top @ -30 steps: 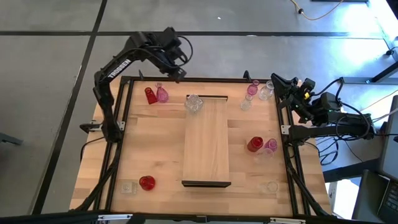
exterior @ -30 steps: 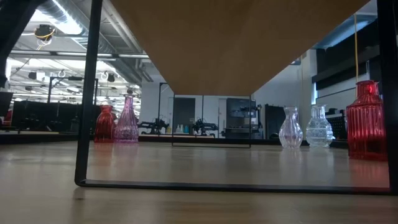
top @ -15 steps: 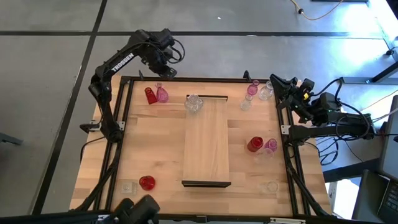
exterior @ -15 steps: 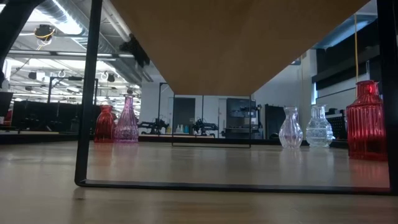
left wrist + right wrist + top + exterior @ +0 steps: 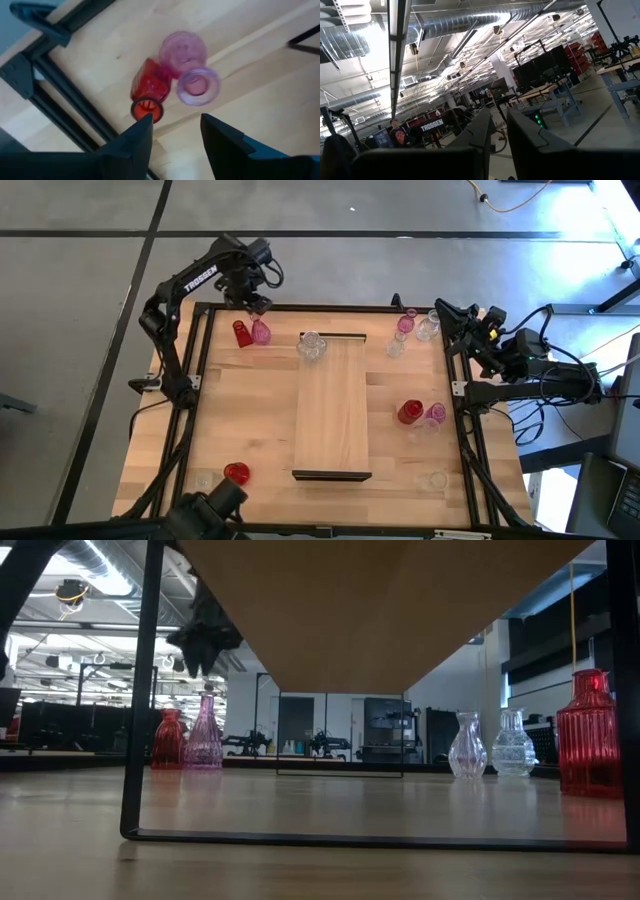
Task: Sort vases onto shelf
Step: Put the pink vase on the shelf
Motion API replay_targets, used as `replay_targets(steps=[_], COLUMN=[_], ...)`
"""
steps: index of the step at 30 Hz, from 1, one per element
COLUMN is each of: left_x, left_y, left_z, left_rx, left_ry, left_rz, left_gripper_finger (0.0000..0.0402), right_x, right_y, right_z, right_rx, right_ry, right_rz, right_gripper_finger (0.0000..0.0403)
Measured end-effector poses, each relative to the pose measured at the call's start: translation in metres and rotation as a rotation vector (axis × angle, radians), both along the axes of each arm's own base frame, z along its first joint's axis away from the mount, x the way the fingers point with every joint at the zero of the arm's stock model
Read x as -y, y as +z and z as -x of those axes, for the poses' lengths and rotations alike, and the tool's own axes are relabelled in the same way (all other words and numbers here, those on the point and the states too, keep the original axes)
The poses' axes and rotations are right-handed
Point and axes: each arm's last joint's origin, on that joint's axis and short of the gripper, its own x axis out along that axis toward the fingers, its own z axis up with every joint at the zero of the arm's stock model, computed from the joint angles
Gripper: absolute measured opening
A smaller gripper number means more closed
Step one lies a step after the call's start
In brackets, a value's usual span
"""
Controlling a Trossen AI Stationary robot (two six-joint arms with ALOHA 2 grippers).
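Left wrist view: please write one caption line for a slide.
Left gripper open above a red vase and a pink vase standing together near the table's corner.

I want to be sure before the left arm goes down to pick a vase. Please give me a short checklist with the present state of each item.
1. Left gripper over the red vase and pink vase at the table's far left corner: ok.
2. Left fingers apart, with nothing between them: ok.
3. Target stands free: not ok, the two vases are close together, seemingly touching.
4. Both vases upright: ok in the low view.
5. Shelf has bare room: ok, only a clear vase at its far end.
6. Right gripper is off at the table's right edge: ok.
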Motion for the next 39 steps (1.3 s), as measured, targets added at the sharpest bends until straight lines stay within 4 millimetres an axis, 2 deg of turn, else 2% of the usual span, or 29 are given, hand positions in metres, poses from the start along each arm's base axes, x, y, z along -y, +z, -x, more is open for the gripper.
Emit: replay_targets(steps=[6, 10, 19, 23, 26, 31, 35, 39], left_x=[-0.008, -0.010, -0.011, -0.009, -0.008, -0.004, 0.006, 0.026], left_y=[-0.018, -0.023, -0.036, -0.044, -0.047, -0.044, -0.031, -0.009], left_z=[0.004, 0.002, 0.001, 0.003, 0.003, 0.000, -0.003, -0.004], left_rx=[0.044, 0.095, 0.091, 0.075, 0.078, 0.108, 0.119, 0.125], left_ry=[0.025, 0.012, 0.014, 0.010, 0.001, -0.026, -0.047, -0.085], left_rz=[0.029, 0.026, 0.029, 0.051, 0.065, 0.098, 0.091, 0.101], left_gripper_finger=[0.0158, 0.0157, 0.0143, 0.0129, 0.0102, 0.0024, 0.0020, 0.0018], right_x=[0.000, 0.000, 0.000, -0.001, -0.001, 0.000, 0.000, 0.000], right_y=[0.000, 0.000, 0.000, 0.000, 0.001, 0.001, 0.001, 0.001], right_z=[0.000, 0.000, 0.000, 0.000, 0.000, 0.000, 0.000, 0.000], right_rx=[0.000, 0.005, 0.011, 0.013, 0.014, 0.017, 0.016, 0.016], right_ry=[0.000, 0.002, 0.024, 0.025, 0.025, 0.024, 0.024, 0.023], right_rz=[0.000, -0.003, -0.003, -0.004, -0.004, -0.004, -0.005, -0.005], right_gripper_finger=[0.0053, 0.0053, 0.0053, 0.0053, 0.0053, 0.0053, 0.0053, 0.0053])
